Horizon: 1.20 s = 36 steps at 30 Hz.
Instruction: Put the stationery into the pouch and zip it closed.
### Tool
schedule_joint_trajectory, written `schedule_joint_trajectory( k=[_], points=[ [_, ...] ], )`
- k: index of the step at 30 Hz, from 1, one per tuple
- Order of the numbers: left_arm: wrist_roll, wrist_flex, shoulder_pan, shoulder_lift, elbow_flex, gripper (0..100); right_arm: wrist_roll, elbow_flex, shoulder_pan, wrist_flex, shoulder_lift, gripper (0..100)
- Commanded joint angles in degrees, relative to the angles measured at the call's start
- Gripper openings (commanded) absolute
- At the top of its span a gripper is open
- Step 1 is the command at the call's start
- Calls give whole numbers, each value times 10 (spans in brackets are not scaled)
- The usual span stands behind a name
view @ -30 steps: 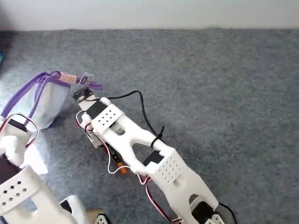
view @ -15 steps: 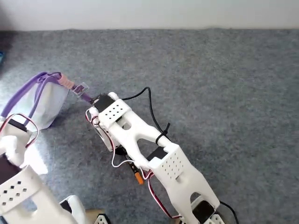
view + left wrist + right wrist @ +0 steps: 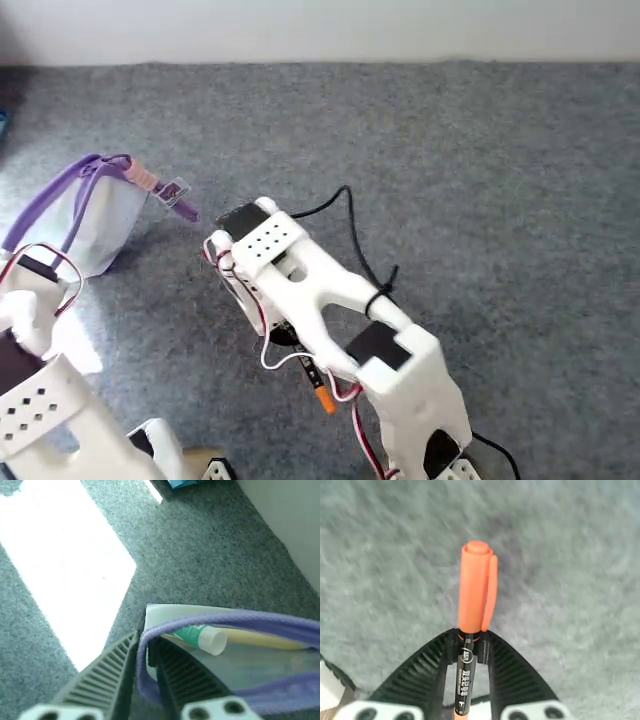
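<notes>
Clamping the pen [image 3: 476, 587], right gripper [image 3: 470, 634] covers only a short part of its barrel.

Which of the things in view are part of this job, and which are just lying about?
Job: pouch, held at its purple edge by the left pincer; white-capped tube inside it; orange-capped pen in the right pincer.
Lying about: blue item on the carpet.

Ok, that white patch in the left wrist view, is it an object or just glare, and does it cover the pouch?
Left wrist view: the patch is blown-out sunlight on the carpet, beside the pouch, not over it; the left gripper on its purple edge is unaffected. Right wrist view: even light, no glare on the pen.
</notes>
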Motion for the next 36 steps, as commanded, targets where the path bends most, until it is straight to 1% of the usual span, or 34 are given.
schedule_joint_trajectory(
  k=[1, 5, 9, 14, 18, 21, 26, 33, 36],
  points=[
    [5, -12, 27, 4, -18, 12, -6, 33, 14, 24, -84, 8],
    [5, -13, 51, 4, -18, 12, -6, 72, 16, 24, -145, 8],
    [5, -13, 56, 4, -19, 12, -8, 104, 16, 24, -212, 8],
    [5, -13, 56, 4, -19, 12, -38, 107, 16, 24, -294, 8],
    [5, -13, 57, 4, -19, 12, -39, 105, 16, 23, -356, 8],
    [5, -12, 73, 4, -18, 12, -39, 105, 16, 7, -406, 8],
    [5, -12, 100, 4, -18, 12, -34, 105, 15, -73, -489, 8],
    [5, -12, 104, 4, -18, 12, -33, 105, 13, -198, -552, 8],
    [5, -13, 104, 4, -12, 12, -19, 102, 12, -276, -569, 8]
  ],
)
